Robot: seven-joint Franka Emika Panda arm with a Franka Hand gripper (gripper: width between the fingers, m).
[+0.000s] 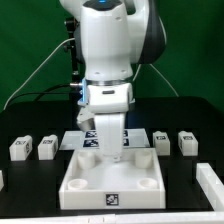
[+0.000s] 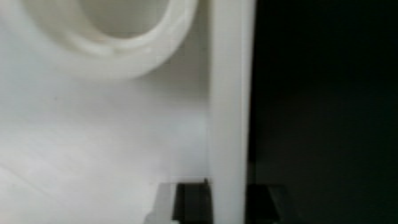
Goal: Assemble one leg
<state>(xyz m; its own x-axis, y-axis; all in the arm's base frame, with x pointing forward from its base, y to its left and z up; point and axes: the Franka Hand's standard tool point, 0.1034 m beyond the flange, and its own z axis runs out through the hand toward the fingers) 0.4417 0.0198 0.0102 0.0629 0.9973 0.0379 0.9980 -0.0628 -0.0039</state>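
The large white square panel [image 1: 110,175] with corner sockets lies at the front middle of the table. My gripper [image 1: 107,143] is down at the panel's far edge. In the wrist view the two dark fingers [image 2: 192,206] stand on either side of the panel's upright rim [image 2: 228,100], with the gripper [image 2: 230,206] shut on it; a round socket [image 2: 116,35] shows beside it. Small white tagged legs lie apart on the black table: two on the exterior view's left [image 1: 20,148] [image 1: 47,146] and two on its right [image 1: 160,140] [image 1: 186,142]. None is held.
The marker board [image 1: 76,140] lies just behind the panel, partly hidden by my gripper. Another white part [image 1: 209,181] lies at the exterior view's right edge. Cables hang behind the arm against the green backdrop.
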